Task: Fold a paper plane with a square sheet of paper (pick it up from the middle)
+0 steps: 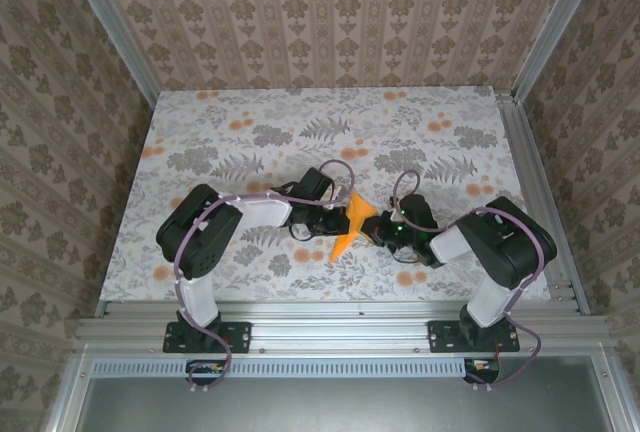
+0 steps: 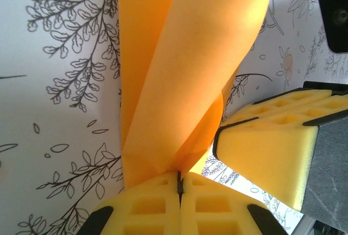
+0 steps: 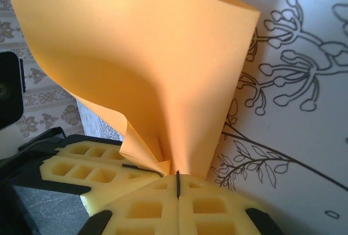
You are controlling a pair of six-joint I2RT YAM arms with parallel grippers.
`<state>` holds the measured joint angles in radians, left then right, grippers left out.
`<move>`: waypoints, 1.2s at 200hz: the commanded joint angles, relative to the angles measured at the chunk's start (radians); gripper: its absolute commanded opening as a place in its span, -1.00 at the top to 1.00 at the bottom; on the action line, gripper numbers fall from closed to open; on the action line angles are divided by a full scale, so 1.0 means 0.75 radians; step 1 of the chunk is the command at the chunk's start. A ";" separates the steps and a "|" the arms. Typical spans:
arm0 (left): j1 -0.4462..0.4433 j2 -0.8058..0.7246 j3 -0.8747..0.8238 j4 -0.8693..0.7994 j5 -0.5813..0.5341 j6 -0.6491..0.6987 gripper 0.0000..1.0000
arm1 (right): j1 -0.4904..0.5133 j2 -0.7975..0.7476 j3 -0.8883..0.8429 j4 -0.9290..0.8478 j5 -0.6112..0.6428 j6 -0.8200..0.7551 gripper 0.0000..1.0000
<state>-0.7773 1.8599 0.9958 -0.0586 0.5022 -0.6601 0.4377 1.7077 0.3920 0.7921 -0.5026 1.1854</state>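
The orange sheet of paper (image 1: pixel 349 224) is held up over the middle of the table (image 1: pixel 250 122), a little toward the table's near edge, between the two arms. It is no flat square now: it is bent over into a loose, narrowing curl with soft creases that run to a gathered waist at its middle. Whether its lower tip touches the table I cannot tell.

The left pincer (image 2: pixel 179 185) has its yellow foam pads pressed together on that gathered waist, with the paper rising straight out of the seam. The right pincer (image 3: pixel 178 181) is clamped on the same waist, its pads touching the left one's, so both grips sit side by side above the table's middle.

This looks like a fold in progress, with the sheet doubled over but the crease not pressed sharp. The next move probably calls for one pincer to keep hold while the other lets go and takes a fresh grip farther along, then for the paper to be laid down on the table and flattened. Both letting go together would drop it
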 commanded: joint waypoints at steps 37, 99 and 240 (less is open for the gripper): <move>0.002 0.022 0.014 -0.034 0.018 0.039 0.88 | -0.009 -0.013 0.104 -0.056 -0.032 -0.006 0.55; -0.006 0.019 0.033 -0.048 0.028 0.066 0.87 | -0.011 0.029 0.172 -0.132 -0.049 -0.038 0.35; -0.029 0.044 0.108 -0.120 0.055 0.144 0.79 | -0.011 0.041 0.237 -0.384 -0.049 -0.161 0.71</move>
<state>-0.7929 1.8751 1.0416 -0.1246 0.5236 -0.5873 0.4343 1.7290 0.5575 0.5423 -0.5289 1.0882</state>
